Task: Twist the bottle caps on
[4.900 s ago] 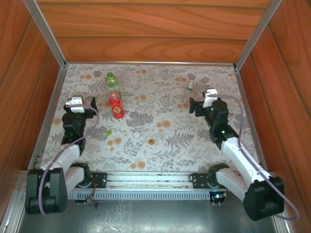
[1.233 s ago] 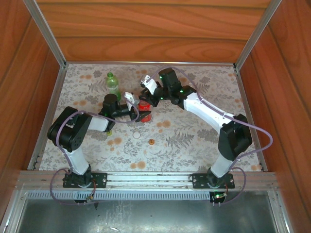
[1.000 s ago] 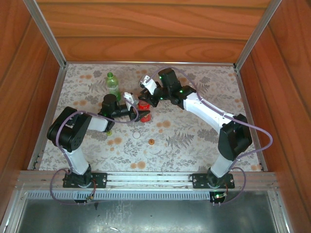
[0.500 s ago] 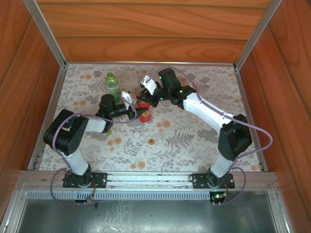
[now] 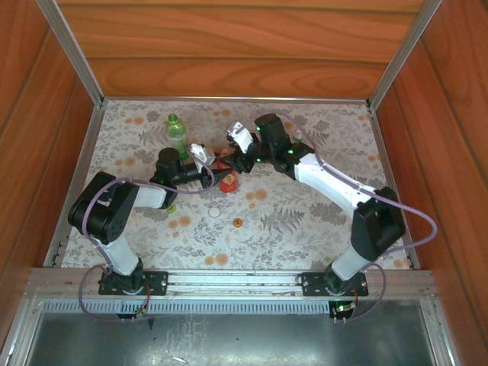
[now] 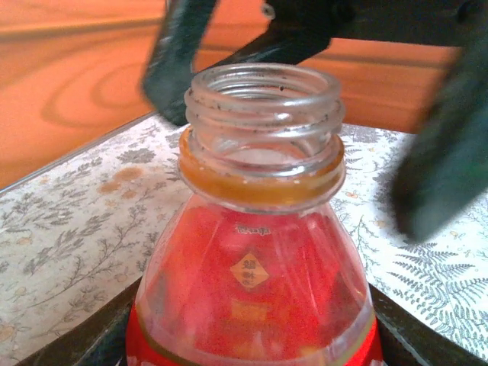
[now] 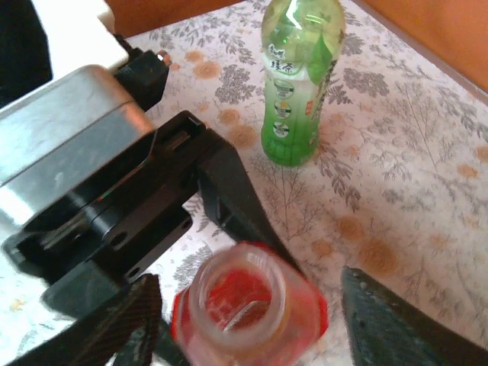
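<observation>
Nearest the arm bases, three caps lie loose on the floral surface (image 5: 305, 229). The orange cap (image 5: 237, 223) is closest. The white cap (image 5: 214, 211) is a little beyond it to the left, and the green cap (image 5: 171, 207) is further left again, just beside the left forearm. All three are apart from one another and from the bottles.

Past the caps, the two arms meet over the middle of the surface. The left claw (image 5: 216, 177) reaches in from the left and is closed on the body of the red bottle (image 6: 252, 297). In its wrist view a dark finger presses in at each lower corner against the bottle's sides. The bottle's neck is bare (threads showing, with an orange ring below them). Whether its base rests on the surface I cannot tell.

The right claw (image 5: 234, 162) comes in from the far right and hangs over the same bottle. Its fingers (image 7: 389, 324) are spread wide on either side of the open mouth. They touch nothing and hold nothing.

Further back and to the left, the green bottle (image 7: 297, 76) stands upright on the surface, uncapped, well apart from both claws and from the red bottle.
</observation>
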You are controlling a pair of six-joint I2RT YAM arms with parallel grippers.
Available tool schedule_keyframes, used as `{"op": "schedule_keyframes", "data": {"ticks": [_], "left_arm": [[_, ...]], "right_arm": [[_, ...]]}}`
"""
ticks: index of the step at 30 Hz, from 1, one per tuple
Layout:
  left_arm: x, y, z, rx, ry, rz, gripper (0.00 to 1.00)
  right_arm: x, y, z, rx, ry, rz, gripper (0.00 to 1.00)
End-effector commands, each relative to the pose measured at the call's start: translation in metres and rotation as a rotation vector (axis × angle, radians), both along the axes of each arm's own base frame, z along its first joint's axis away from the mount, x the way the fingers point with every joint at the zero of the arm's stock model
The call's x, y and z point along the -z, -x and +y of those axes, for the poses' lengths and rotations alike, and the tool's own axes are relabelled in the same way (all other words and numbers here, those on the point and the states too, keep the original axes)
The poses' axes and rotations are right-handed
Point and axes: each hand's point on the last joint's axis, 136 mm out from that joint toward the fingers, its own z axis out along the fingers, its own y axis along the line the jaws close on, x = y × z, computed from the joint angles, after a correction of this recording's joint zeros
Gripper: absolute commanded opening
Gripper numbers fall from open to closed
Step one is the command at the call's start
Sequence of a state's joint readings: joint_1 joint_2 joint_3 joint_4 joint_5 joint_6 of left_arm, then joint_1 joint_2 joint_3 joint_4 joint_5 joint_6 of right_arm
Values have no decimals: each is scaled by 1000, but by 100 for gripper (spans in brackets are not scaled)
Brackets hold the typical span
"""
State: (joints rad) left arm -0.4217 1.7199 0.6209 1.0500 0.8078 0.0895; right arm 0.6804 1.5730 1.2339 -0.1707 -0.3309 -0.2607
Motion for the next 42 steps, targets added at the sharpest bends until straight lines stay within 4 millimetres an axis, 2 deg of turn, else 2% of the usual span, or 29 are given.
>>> {"op": "schedule_keyframes", "data": {"ticks": [1,6,11,14,18,24,28,32,42], "left_arm": [[-16,9,-2,35,31,-35,58],[-20,14,-1,16,28,-55,58],[-13,18,-1,19,9,-70,58],[-13,21,-4,33,29,-13,58],[-8,22,-7,39,35,31,58],[-7,25,-8,55,46,70,58],[-8,27,-6,54,44,61,58],[-7,28,-5,48,35,43,58],[-1,30,-3,42,13,11,58]], "right_arm": [[-32,11,-10,40,-104,-55,75],[-18,35,-42,162,-70,-65,79],[22,79,-68,199,45,-36,80],[45,104,-70,196,42,-11,74],[73,122,-68,228,41,69,74],[123,134,-59,208,158,122,76],[146,137,-47,181,208,148,70],[165,136,-40,174,260,179,62],[192,135,-31,148,315,211,55]]}}
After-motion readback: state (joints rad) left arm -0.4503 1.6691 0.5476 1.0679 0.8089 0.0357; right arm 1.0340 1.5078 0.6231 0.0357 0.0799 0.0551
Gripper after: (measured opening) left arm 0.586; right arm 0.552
